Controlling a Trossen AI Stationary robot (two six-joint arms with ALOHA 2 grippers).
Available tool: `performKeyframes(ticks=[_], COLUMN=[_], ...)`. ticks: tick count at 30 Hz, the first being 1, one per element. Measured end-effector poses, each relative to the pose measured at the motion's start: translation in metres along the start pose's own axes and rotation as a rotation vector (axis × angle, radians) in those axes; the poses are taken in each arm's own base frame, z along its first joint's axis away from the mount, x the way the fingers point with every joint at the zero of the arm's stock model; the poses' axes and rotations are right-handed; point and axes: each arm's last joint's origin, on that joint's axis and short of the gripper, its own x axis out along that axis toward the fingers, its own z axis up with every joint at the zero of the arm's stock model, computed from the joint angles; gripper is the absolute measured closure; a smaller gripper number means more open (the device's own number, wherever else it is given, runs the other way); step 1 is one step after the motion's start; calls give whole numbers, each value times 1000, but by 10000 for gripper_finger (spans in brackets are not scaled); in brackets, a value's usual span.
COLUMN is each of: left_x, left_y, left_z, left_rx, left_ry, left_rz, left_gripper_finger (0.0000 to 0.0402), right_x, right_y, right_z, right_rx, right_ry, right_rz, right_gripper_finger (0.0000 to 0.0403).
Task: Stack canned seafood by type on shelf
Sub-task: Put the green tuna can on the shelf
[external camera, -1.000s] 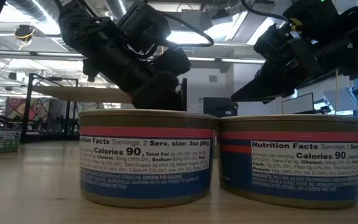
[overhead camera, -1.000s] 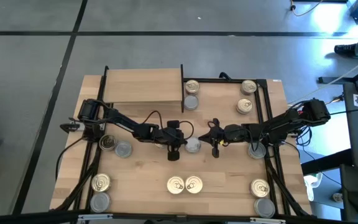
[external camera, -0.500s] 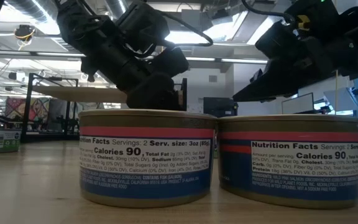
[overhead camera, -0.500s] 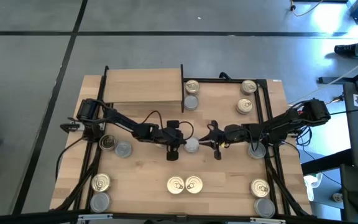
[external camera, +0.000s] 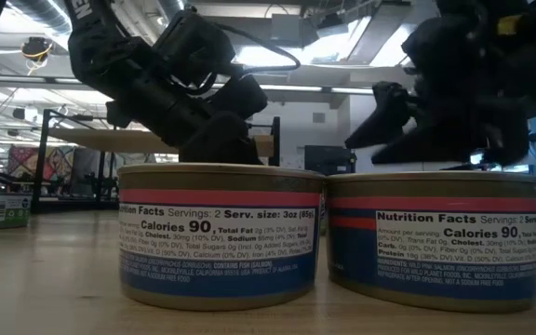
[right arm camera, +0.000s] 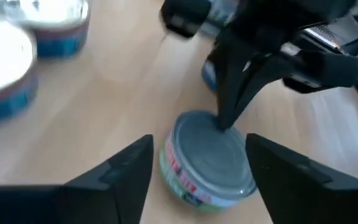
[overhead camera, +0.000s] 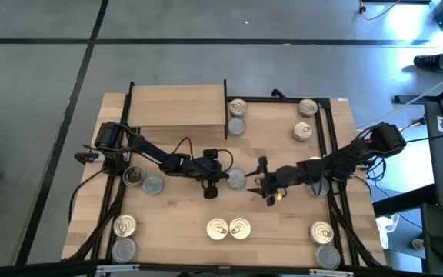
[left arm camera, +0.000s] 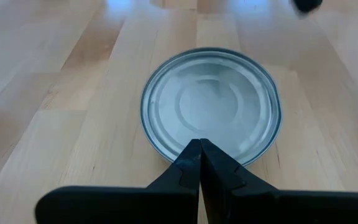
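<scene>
— Where is your right pincer?

— My right pincer (overhead camera: 261,183) hangs over the middle of the table (overhead camera: 283,223), fingers spread wide with nothing between them. Just ahead of it sits a silver-topped tin (right arm camera: 207,158), standing upright on the wood. In my right wrist view the tin lies between my two dark fingers (right arm camera: 114,177) but farther out, not touched by them.

— And the left one?

— My left pincer (overhead camera: 217,181) is pinched tight, empty, its tips pressed together. It comes at the same tin (overhead camera: 236,178) from the other side, and its closed point rests on the tin's lid near the rim, as far as I can tell.

— Where are the other tins?

— Scattered on the table. Two gold-lidded tins (overhead camera: 228,228) stand touching at the near edge, in front of the low camera. More sit at both near corners, two by my left arm, and four by the far edge to the right of the shelf (overhead camera: 179,105).

— Anything on the shelf?

— Its plank top shows only bare wood.
</scene>
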Motion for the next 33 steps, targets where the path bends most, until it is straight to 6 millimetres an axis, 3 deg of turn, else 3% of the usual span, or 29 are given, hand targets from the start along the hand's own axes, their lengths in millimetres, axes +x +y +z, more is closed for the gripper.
performKeyframes(ticks=[9,14,18,33], left_x=[0,0,0,0], left_y=[0,0,0,0], left_z=[0,-1,-1,1], left_rx=[1,3,9,7], left_ry=[2,3,3,-22], left_rz=[-1,-1,0,-2], left_gripper_finger=[400,400,400,400], right_x=[22,24,23,29], right_y=[8,5,8,12], right_z=[-6,-1,-8,-17], right_rx=[-302,-414,-533,-632], right_ry=[194,204,274,315], right_rz=[-37,-71,-23,4], right_gripper_finger=[134,134,134,134])
